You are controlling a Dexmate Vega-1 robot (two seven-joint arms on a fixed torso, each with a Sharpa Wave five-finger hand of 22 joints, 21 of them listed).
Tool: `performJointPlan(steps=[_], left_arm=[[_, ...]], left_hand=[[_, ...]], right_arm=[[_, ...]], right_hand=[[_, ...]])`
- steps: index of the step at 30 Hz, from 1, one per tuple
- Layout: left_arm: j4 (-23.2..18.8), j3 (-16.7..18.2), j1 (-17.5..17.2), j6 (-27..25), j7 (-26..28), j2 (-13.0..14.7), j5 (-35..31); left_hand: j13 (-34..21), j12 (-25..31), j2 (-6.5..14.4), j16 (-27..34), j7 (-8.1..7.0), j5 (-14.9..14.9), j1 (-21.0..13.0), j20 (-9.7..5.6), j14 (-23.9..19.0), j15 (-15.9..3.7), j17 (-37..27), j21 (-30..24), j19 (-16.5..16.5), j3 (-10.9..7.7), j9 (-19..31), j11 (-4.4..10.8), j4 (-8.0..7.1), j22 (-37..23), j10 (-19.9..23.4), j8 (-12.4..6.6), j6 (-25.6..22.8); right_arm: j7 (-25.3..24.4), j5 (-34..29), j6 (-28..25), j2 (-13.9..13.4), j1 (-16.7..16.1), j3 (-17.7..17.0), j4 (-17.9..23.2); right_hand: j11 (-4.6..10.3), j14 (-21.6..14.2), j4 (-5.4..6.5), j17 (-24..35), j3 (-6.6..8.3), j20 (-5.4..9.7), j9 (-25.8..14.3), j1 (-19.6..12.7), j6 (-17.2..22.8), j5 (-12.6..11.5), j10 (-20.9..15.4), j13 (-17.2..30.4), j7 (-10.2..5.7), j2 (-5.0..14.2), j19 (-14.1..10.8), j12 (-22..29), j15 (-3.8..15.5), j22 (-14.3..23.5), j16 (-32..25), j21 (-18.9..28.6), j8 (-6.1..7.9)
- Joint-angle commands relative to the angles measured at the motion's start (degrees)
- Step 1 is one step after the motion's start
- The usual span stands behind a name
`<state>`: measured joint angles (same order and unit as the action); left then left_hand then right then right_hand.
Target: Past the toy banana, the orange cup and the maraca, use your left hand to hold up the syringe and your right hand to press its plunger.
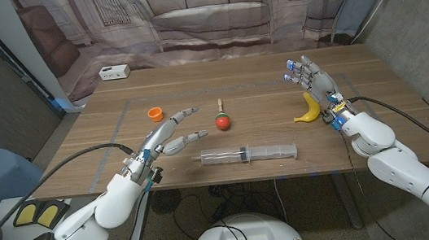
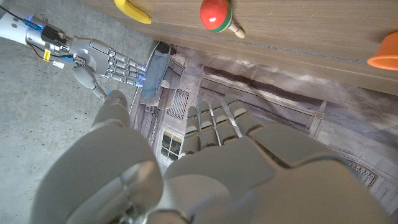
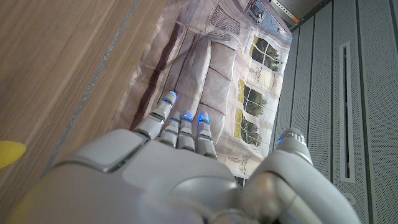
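So, head view: syringe (image 1: 249, 155) lies flat near the table's (image 1: 396, 126) front edge, ungripped; left hand (image 1: 169, 134) hovers just behind it, fingers spread, empty; right hand (image 1: 312, 82) raised open above the toy banana (image 1: 308, 109). Left wrist view: maraca (image 2: 219, 16), orange cup (image 2: 384, 53). Right wrist view: fingers (image 3: 179, 124) extended, holding nothing.

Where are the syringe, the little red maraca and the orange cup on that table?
syringe (image 1: 261, 153), head view, on the clear barrel.
maraca (image 1: 222, 121), head view, on its red head.
orange cup (image 1: 154, 112), head view, on its rim.
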<state>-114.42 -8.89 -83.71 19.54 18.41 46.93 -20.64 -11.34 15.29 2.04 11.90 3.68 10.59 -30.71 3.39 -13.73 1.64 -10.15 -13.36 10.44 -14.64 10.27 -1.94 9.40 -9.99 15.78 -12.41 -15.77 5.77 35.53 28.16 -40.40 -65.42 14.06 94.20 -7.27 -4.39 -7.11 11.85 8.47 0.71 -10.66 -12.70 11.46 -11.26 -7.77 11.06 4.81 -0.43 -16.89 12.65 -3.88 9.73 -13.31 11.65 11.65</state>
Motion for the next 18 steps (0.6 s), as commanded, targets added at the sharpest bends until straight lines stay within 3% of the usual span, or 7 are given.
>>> performJointPlan(steps=[1,18], left_arm=[[-4.8,0.0,-2.2,-4.9,0.7,1.2,-5.5],[-11.8,-0.4,-1.3,-15.7,-2.4,6.9,-20.2]], left_hand=[[-0.1,0.2,0.2,-0.1,-0.01,-0.1,-0.8,-0.17,-0.6,-0.04,0.1,0.2,0.8,-0.55,0.2,0.2,0.09,-0.2,0.6,0.11,-0.8],[-0.1,-0.5,0.7,-0.5,-0.33,0.0,-3.2,-0.24,-0.7,-0.75,0.1,0.4,1.4,-1.67,0.3,1.12,0.49,-0.2,0.1,0.64,-0.3]], right_arm=[[1.6,1.3,1.4,-0.6,-1.2,-0.9,-0.1],[1.3,1.9,2.6,-1.4,-4.3,-3.1,0.5]], right_hand=[[-0.19,0.0,-0.23,0.2,0.1,-0.36,-0.2,-0.2,0.4,-0.1,-0.5,0.1,0.18,0.07,-0.4,-0.2,-0.39,0.1,0.1,0.0,-0.03],[-0.2,-0.2,-0.27,0.2,0.07,-0.45,-0.2,-0.3,0.4,-0.1,-0.6,0.1,0.17,0.05,-0.4,-0.3,-0.54,0.1,0.2,-0.1,-0.07]])
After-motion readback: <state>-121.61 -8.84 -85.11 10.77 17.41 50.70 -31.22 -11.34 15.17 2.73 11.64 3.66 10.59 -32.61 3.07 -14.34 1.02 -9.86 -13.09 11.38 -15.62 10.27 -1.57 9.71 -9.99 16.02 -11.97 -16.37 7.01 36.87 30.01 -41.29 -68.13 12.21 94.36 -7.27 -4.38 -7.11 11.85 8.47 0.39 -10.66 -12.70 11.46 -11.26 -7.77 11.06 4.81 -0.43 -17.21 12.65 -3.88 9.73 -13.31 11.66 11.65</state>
